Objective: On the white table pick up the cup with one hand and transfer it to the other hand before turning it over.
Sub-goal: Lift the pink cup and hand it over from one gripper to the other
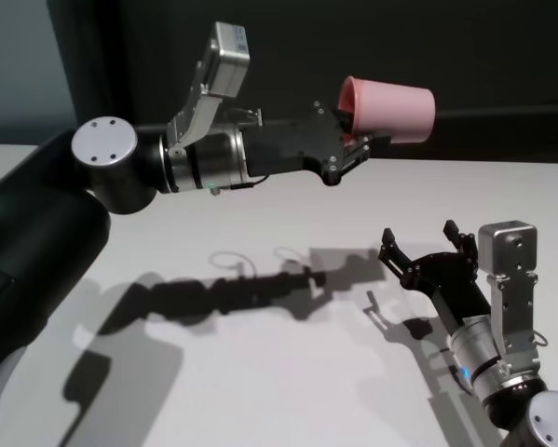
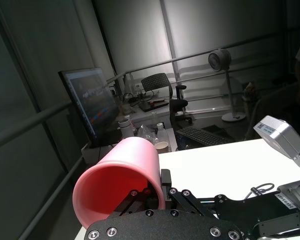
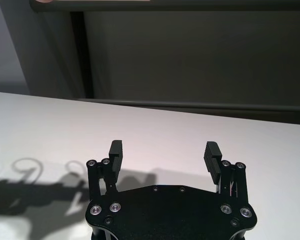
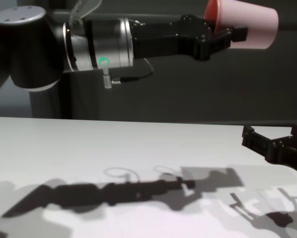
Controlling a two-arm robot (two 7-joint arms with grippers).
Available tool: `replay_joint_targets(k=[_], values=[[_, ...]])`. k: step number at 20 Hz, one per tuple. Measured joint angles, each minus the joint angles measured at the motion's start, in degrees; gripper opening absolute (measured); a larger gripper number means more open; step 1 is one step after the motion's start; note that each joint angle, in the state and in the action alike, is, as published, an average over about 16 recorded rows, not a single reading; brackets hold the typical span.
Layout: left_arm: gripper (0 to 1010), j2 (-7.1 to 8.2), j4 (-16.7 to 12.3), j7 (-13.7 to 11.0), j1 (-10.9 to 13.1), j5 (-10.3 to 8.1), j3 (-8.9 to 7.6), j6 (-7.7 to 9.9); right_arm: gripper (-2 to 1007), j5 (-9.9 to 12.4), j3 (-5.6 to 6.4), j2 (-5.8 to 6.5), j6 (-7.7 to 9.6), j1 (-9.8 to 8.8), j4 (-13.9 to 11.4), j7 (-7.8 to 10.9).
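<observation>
My left gripper (image 1: 358,138) is shut on the rim wall of the pink cup (image 1: 390,109), high above the white table (image 1: 260,205). The cup lies on its side, its flat base pointing toward my right side. The chest view shows the same grip (image 4: 222,34) on the cup (image 4: 250,22), far above the tabletop (image 4: 64,144). From the left wrist the cup's open mouth (image 2: 122,175) faces the camera, one finger (image 2: 160,192) reaching inside it. My right gripper (image 1: 426,244) stands open low over the table, below and to the right of the cup; nothing is between its fingertips (image 3: 164,152).
A dark wall (image 1: 400,37) runs behind the table's far edge. The arms' shadows (image 1: 241,289) fall across the middle of the table. Past the table's end, the left wrist view shows a monitor (image 2: 87,102), a keyboard (image 2: 205,135), a chair (image 2: 162,92) and a fan (image 2: 221,62).
</observation>
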Motion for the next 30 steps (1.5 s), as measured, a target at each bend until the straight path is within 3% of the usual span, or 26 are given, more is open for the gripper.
replay_joint_targets(k=[13,30], values=[[47,-0.21,-0.4,-1.91,-1.23,-2.98,0.69,3.46,1002,0.0,0.0,0.0,0.0,0.0,0.0,0.0],[47,-0.3,-0.36,-2.0,-1.2,-3.04,0.84,3.51,1002,0.01,0.01,0.01,0.03,-0.01,-0.06,0.12]])
